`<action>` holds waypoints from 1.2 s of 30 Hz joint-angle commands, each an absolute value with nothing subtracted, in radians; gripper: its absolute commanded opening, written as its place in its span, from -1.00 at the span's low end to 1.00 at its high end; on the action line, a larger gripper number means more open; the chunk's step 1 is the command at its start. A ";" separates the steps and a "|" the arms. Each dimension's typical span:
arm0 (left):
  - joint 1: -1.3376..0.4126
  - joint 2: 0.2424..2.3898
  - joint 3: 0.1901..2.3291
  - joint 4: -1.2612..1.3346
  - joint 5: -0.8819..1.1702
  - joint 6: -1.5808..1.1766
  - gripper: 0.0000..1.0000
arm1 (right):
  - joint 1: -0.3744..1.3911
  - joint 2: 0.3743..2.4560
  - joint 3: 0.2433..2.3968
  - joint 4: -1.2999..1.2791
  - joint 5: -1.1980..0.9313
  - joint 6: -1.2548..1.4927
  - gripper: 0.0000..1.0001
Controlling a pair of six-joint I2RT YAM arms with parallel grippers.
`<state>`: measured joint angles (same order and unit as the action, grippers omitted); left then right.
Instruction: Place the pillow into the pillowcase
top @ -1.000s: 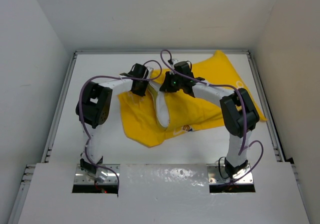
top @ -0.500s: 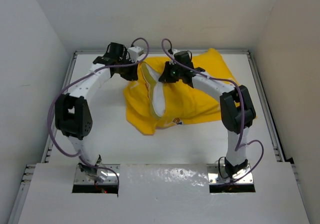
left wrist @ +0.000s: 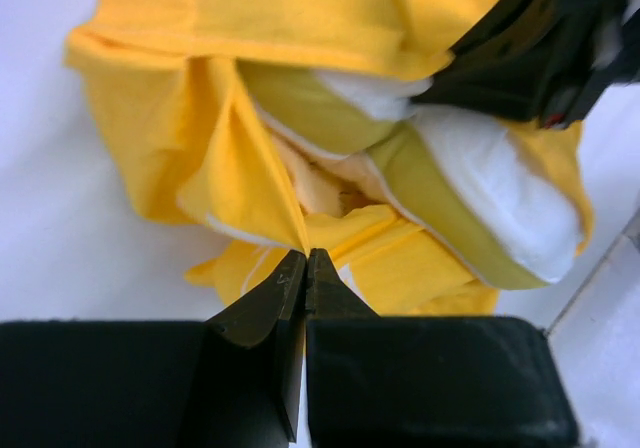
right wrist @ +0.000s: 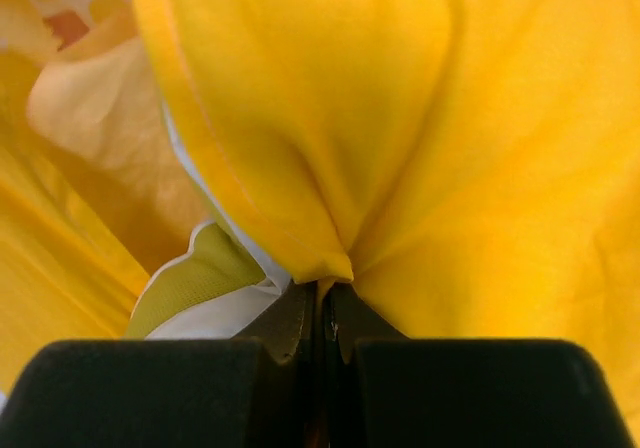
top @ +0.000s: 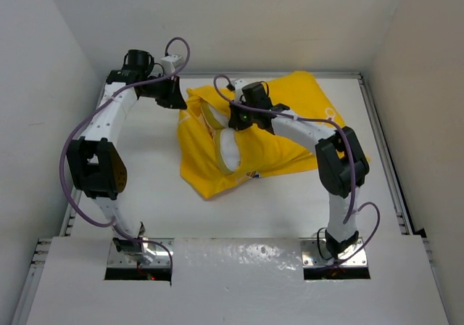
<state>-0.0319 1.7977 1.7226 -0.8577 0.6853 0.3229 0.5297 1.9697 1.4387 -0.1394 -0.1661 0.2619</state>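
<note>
Now left claw point(left wrist: 305, 256), pinching pillowcase point(top: 304, 101) hem, farther left; right claw point(right wrist: 322, 290) pinching too.

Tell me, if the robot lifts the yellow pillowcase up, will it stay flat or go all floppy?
Probably floppy: the pillowcase bunches into folds where the left gripper and right gripper pinch it. It would likely sag, not hold its shape. The plump pillow partly inside may weigh it down.
</note>
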 commanded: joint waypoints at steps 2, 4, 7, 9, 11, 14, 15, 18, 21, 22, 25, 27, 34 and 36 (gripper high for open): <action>-0.046 1.767 1.783 -0.766 0.778 0.350 -1.00 | 0.624 1.991 1.449 -0.328 -0.093 0.107 -1.00; -0.072 1.753 1.747 -0.714 0.827 0.312 -1.00 | 0.653 2.022 1.501 -0.337 -0.147 0.107 -1.00; -0.107 1.730 1.749 -0.541 0.972 0.213 -1.00 | 0.675 2.075 1.612 -0.353 -0.199 0.104 -1.00; -0.126 1.717 1.758 -0.482 1.024 0.158 -1.00 | 0.675 2.095 1.637 -0.354 -0.250 0.107 -1.00; -0.129 1.726 1.776 -0.412 1.060 0.085 -1.00 | 0.666 2.095 1.640 -0.327 -0.279 0.115 -1.00; -0.104 1.764 1.730 -0.341 0.993 0.050 -1.00 | 0.626 2.063 1.560 -0.170 -0.376 0.234 -1.00; -0.107 1.778 1.727 -0.382 0.917 0.104 -1.00 | 0.611 2.051 1.540 -0.123 -0.396 0.352 -0.88; -0.117 1.824 1.707 -0.537 0.743 0.232 -1.00 | 0.551 2.048 1.548 -0.073 -0.452 0.455 0.21; -0.071 1.859 1.667 -0.568 0.559 0.230 -0.85 | 0.532 1.981 1.565 -0.146 -0.333 0.360 0.94; -0.040 1.871 1.666 -0.572 0.526 0.226 -0.79 | 0.534 1.923 1.543 -0.158 -0.299 0.330 0.98; -0.014 1.911 1.699 -0.639 0.489 0.244 -0.14 | 0.546 1.847 1.497 -0.219 -0.264 0.264 0.98; -0.012 1.904 1.712 -0.684 0.543 0.268 0.13 | 0.575 1.818 1.459 -0.261 -0.212 0.211 0.98; -0.084 1.695 1.562 -0.816 0.496 0.327 -0.27 | 0.716 1.726 1.284 -0.224 -0.127 0.288 -1.00; -0.139 1.661 1.441 -0.819 0.430 0.333 -0.35 | 0.747 1.701 1.226 -0.140 -0.050 0.340 -0.33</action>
<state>-0.0605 1.7596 1.5513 -0.7719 0.5072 0.2901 0.7353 1.7370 1.2957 -0.2146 -0.1688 0.2707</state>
